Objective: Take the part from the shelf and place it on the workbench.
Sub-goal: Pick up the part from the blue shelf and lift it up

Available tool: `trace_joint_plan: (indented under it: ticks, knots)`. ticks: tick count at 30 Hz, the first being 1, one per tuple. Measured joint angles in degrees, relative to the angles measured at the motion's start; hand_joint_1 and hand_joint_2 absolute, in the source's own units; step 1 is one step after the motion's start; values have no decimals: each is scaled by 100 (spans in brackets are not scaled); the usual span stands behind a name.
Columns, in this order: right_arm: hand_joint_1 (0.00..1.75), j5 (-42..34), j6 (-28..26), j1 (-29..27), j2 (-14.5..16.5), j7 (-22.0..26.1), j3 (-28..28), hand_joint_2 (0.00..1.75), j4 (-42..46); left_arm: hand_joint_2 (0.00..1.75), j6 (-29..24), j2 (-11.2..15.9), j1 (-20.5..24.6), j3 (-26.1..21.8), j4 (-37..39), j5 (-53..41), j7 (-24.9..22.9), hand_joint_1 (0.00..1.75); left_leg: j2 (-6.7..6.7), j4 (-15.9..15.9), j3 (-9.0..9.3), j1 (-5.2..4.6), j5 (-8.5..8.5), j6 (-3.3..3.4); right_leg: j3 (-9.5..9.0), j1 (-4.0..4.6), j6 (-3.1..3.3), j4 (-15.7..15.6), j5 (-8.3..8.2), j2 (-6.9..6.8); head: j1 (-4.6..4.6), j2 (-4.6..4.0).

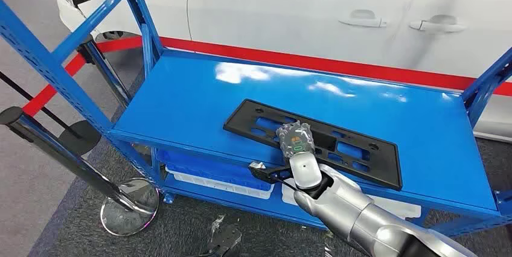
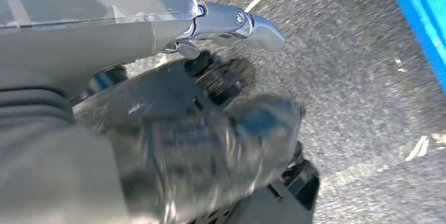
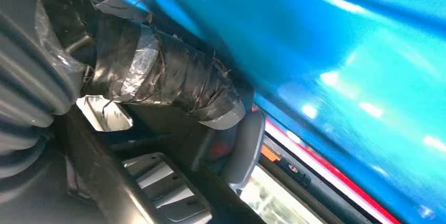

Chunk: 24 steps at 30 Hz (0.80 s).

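Note:
A flat black frame-shaped part (image 1: 329, 142) lies on the top board of the blue shelf (image 1: 199, 94), near its front edge. My right hand (image 1: 296, 139) rests on the part's near edge with its fingers laid over the frame. Its dark camera bracket sticks out in front of the shelf edge. In the right wrist view the tape-wrapped thumb (image 3: 168, 77) lies against the glossy blue shelf (image 3: 342, 50), and the black frame shows between it and the fingers. My left hand (image 2: 210, 145) hangs blurred over grey carpet with nothing in it, beside a blue shelf edge (image 2: 421, 8).
A white car (image 1: 302, 9) stands close behind the shelf, with a red barrier belt (image 1: 362, 67) between them. A chrome barrier post with a round base (image 1: 130, 206) stands at the shelf's left front. White trays (image 1: 217, 178) sit on the lower level. Blue uprights rise at the shelf's corners.

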<state>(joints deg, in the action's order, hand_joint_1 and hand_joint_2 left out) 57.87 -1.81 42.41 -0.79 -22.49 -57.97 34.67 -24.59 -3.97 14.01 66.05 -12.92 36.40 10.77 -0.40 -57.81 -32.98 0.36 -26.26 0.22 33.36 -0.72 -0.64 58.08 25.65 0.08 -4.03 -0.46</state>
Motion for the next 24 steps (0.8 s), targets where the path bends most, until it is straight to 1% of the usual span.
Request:
trace_joint_plan:
  ticks: [2,3,4,5,6,7,8,9,10,11,12,13,14,15,16,18,19,20,21,23,24]
  knots:
    - [175,-104,-145,-19,-14,52,32,175,16,175,-8,9,-9,0,0,2,51,0,4,3,-4,0,5,33,-3,1,-28,-16,-10,8,1,0]
    - [175,-205,-276,-40,-34,99,64,175,43,175,-13,15,-15,0,0,6,103,0,13,17,1,8,18,70,7,-6,-57,-9,1,15,2,0]
    - [175,-312,-395,-64,-56,146,97,175,91,175,-13,21,-17,0,0,10,157,0,20,39,12,16,31,108,38,-10,-80,58,55,17,5,-1]
    - [175,-412,-495,-91,-85,182,132,175,166,175,-9,25,-17,0,0,15,211,0,28,61,22,26,46,153,119,-13,-101,237,168,17,15,-1]
    - [175,-485,-566,-119,-118,206,167,175,249,175,-2,27,-17,0,0,21,256,0,33,73,27,27,52,184,262,-18,-114,541,331,17,21,-1]
    - [175,-540,-620,-147,-147,223,202,175,338,175,3,32,-19,0,0,25,291,0,34,73,25,22,50,207,443,-16,-124,930,507,15,29,-1]
    - [175,-577,-666,-179,-178,235,239,175,418,175,-7,38,-24,0,0,28,313,0,33,71,22,19,46,225,635,-17,-133,1321,649,15,32,0]
    - [175,-609,-730,-214,-210,245,274,175,498,175,-43,44,-32,0,0,29,328,0,30,68,25,15,40,233,774,-19,-142,1582,698,15,31,-1]
    - [175,-647,-828,-252,-248,254,310,175,597,175,-101,49,-40,0,0,29,345,0,24,63,31,15,32,238,821,-25,-146,1643,642,14,32,-1]
    - [175,-695,-970,-293,-295,265,350,175,728,175,-171,52,-49,0,0,38,376,0,15,54,41,16,20,238,766,-31,-145,1486,489,14,33,-1]
    - [175,-746,-1150,-332,-357,280,405,175,923,175,-238,53,-58,0,0,58,425,0,7,36,52,18,0,229,612,-37,-137,1121,263,13,34,-2]
    - [175,-784,-1328,-366,-427,298,474,175,1163,175,-290,54,-65,0,0,86,484,0,3,11,54,13,-26,209,440,-35,-127,738,90,14,35,-2]
    - [175,-806,-1477,-391,-499,315,552,175,1443,175,-327,55,-72,0,0,113,544,0,1,-23,46,3,-53,182,291,-27,-111,398,-20,17,34,-2]
    - [175,-802,-1591,-426,-573,329,635,175,1752,175,-356,58,-79,-1,0,132,597,0,4,-47,34,-7,-72,154,196,-17,-95,182,-67,22,30,-1]
    - [175,-773,-1659,-472,-647,335,712,175,2052,175,-380,62,-87,-2,0,140,631,0,8,-55,21,-16,-82,127,167,-3,-77,118,-38,29,26,-1]
    - [175,-674,-1730,-598,-784,340,843,175,2660,175,-408,73,-106,-5,0,141,664,0,13,-54,14,-9,-98,77,156,-2,-23,85,-36,37,20,-1]
    - [175,-619,-1754,-659,-846,342,900,175,2967,175,-413,77,-116,-9,0,141,666,0,15,-94,-2,-2,-144,51,148,-9,6,71,-41,37,17,-2]
    - [175,-566,-1793,-711,-892,349,952,175,3268,175,-406,81,-122,-15,0,141,666,0,16,-229,-57,5,-243,24,140,-21,38,55,-48,36,11,-1]
    - [175,-518,-1851,-758,-931,357,1009,175,3558,175,-393,84,-127,-22,0,137,663,0,17,-483,-170,10,-395,-1,133,-31,62,45,-50,34,6,-1]
    - [175,-446,-2018,-867,-997,384,1123,175,4087,175,-352,89,-137,-42,0,121,648,0,17,-1219,-511,17,-723,-42,130,-28,95,49,-40,26,0,-1]
    - [175,-451,-2111,-936,-1031,416,1180,175,4343,175,-332,92,-147,-48,0,108,631,0,18,-1515,-660,19,-799,-56,129,-25,103,55,-33,22,2,-2]
